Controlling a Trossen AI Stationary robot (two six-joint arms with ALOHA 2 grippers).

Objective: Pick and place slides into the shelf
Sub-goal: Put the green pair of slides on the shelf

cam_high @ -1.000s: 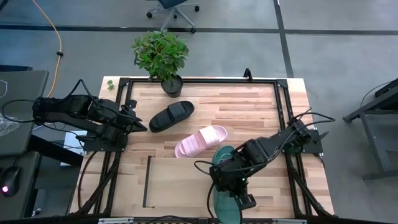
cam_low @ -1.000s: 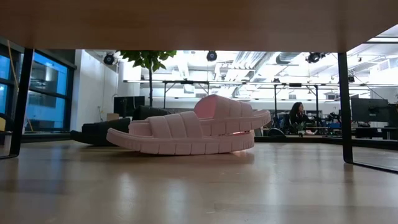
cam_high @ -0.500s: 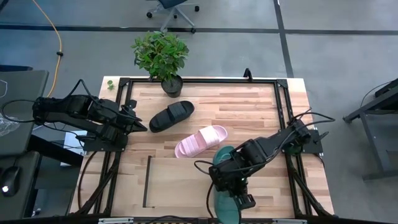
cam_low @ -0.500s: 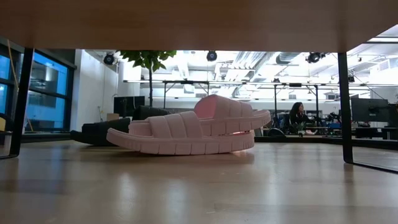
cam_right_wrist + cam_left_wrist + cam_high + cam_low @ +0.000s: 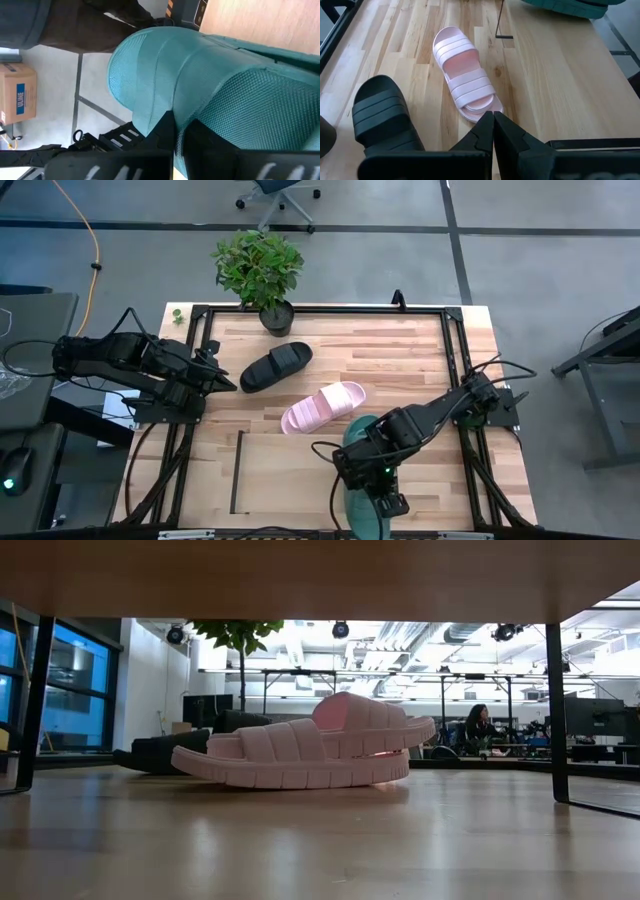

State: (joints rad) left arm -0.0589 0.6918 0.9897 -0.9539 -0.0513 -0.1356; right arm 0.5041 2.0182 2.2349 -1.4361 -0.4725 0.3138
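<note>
Fingers of the right gripper (image 5: 383, 502) are clamped on the teal slide (image 5: 361, 480) at the table's near edge.

The right arm reaches in from the right rail, bent down over that slide, whose toe end juts past the table edge above the floor. Several slides show: the teal one, the stacked pink pair (image 5: 322, 407) at mid-table just beside it, and the black slide (image 5: 275, 367) farther back near the potted plant (image 5: 260, 270). The left gripper (image 5: 222, 381) waits at the left rail, its fingers pressed together with nothing between them, pointing toward the black slide. The shelf panel (image 5: 290, 470) lies under the teal slide. A cardboard box (image 5: 18, 96) on the floor carries blue lettering reading ULINE.
</note>
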